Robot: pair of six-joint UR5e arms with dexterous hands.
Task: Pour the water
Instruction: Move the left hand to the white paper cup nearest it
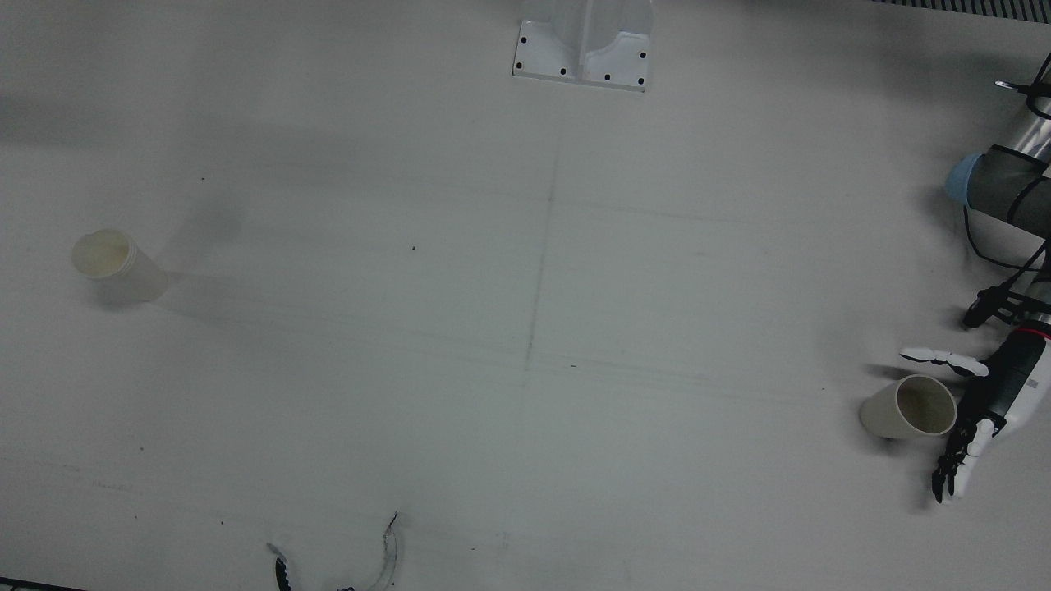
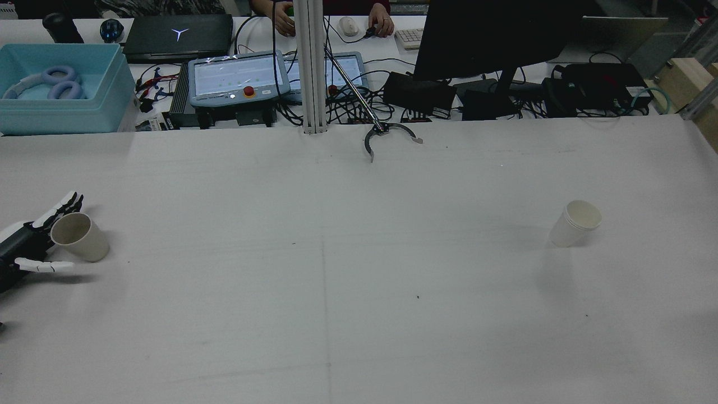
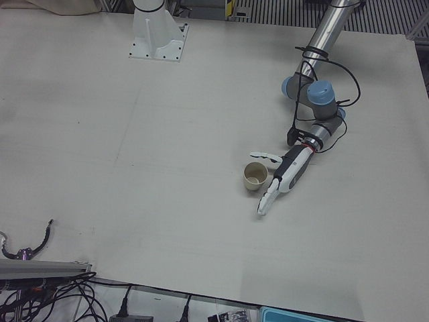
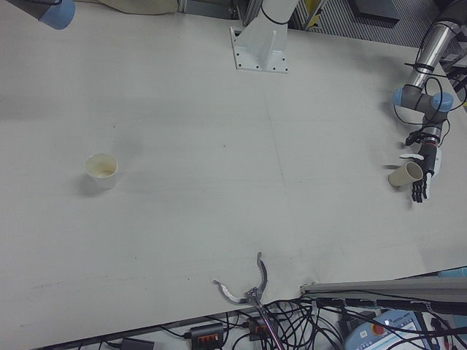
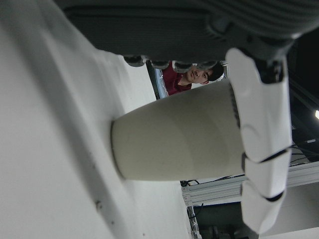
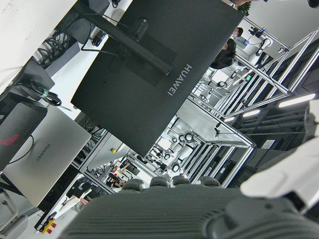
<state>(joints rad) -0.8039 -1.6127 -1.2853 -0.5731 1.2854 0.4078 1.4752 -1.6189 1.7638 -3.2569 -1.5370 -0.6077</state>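
Left hand [image 1: 981,402] spread wide around beige paper cup [image 1: 910,407], lower right of front view, not clasping it. 2nd whitish paper cup [image 1: 117,264] upright, far left on white surface [image 1: 525,328]. Right hand's grip is empty.

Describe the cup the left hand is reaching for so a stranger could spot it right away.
On the big white table, look to the far edge on the robot's left. A beige paper cup stands between the open fingers of the left hand. The other cup, across the table, stands alone.
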